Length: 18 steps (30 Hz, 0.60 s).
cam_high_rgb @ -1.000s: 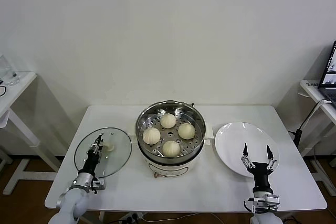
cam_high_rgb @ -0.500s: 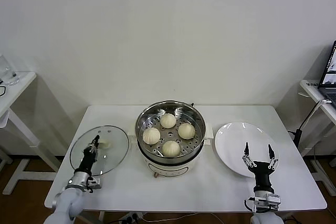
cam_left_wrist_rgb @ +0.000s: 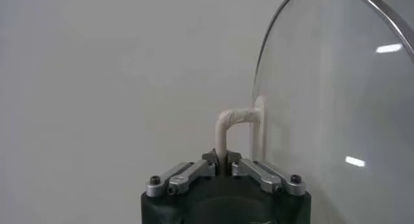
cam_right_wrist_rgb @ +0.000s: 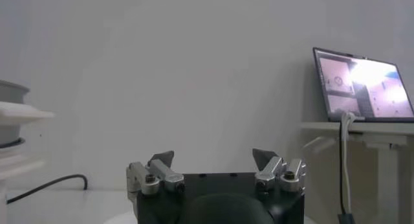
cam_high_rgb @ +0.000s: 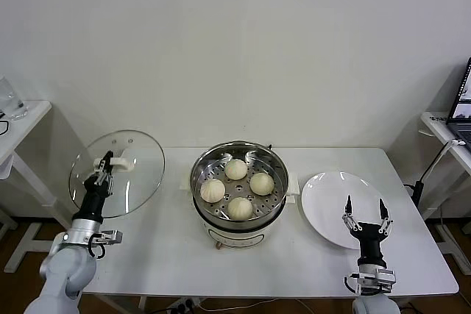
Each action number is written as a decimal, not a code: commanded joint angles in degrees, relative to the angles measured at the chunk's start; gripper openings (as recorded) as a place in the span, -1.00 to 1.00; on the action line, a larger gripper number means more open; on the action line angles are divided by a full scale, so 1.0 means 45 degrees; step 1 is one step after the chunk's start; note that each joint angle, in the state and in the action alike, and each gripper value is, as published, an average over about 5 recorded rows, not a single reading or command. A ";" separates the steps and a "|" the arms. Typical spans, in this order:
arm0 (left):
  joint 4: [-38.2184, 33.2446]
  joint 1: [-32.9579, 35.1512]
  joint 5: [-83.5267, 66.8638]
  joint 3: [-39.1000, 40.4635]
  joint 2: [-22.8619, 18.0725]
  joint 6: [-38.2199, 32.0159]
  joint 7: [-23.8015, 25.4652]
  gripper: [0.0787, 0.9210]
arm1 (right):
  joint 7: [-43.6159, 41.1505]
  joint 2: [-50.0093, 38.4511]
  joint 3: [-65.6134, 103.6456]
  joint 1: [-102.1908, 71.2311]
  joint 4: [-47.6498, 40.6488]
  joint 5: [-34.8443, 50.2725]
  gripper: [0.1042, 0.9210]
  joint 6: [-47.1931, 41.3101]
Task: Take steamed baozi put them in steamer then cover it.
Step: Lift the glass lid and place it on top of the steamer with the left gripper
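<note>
Several cream-white baozi [cam_high_rgb: 236,169] sit on the perforated tray inside the shiny steel steamer [cam_high_rgb: 202,162] at the middle of the table. My left gripper [cam_high_rgb: 107,160] is shut on the white handle [cam_left_wrist_rgb: 228,125] of the clear glass cover [cam_high_rgb: 136,152] and holds it roughly level in the air, up and to the left of the steamer. In the left wrist view the cover [cam_left_wrist_rgb: 330,96] shows beside the gripper [cam_left_wrist_rgb: 221,160]. My right gripper [cam_high_rgb: 365,206] is open and empty over the near edge of the white plate; its wrist view shows it [cam_right_wrist_rgb: 212,159] open too.
A bare white plate [cam_high_rgb: 331,193] lies right of the steamer. A small side table [cam_high_rgb: 18,126] stands at the far left. Another table with a laptop [cam_high_rgb: 462,104] stands at the far right, also shown in the right wrist view [cam_right_wrist_rgb: 362,83].
My left gripper has lifted the cover off the table, up and to the left, keeping it roughly level. The right gripper has barely moved.
</note>
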 commanded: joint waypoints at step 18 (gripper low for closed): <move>-0.3376 -0.2481 0.2652 0.8183 -0.2750 0.7368 0.6705 -0.74 | 0.0035 0.0178 -0.0145 0.0775 -0.0658 -0.0355 0.76 -0.0971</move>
